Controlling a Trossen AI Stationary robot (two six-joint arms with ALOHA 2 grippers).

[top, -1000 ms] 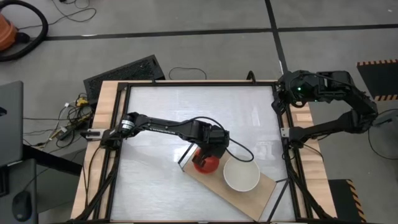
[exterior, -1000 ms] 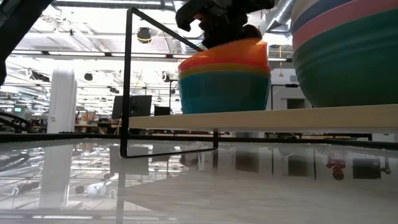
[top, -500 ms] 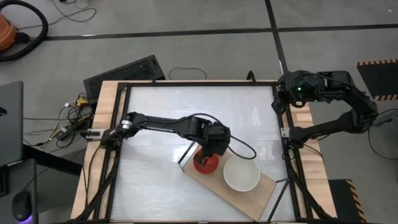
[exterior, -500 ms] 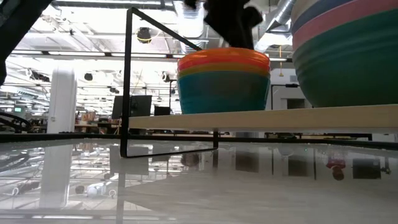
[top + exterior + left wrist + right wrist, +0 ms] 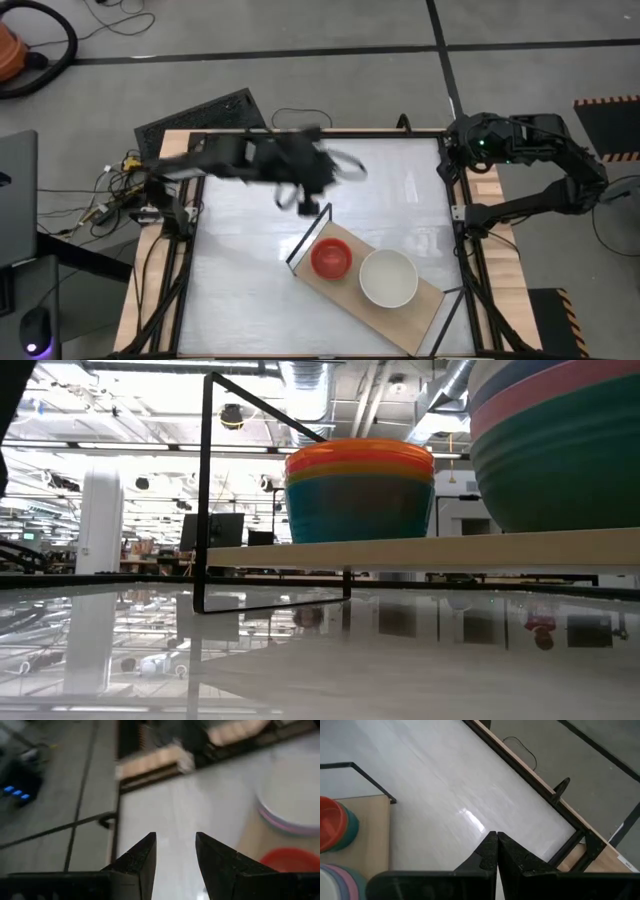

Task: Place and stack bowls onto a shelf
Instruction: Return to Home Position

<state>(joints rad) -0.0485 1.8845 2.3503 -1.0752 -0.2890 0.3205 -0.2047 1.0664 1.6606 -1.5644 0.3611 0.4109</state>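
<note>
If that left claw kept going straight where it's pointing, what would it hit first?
Probably the bare white tabletop: the open left gripper points at it, missing the red-topped bowl stack. The wooden table edge lies farther on; depth is unclear.

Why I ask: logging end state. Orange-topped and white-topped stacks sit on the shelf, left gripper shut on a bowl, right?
No: the left gripper is open and empty, per the left wrist view. The orange-topped stack and white-topped stack do sit on the shelf.
</note>
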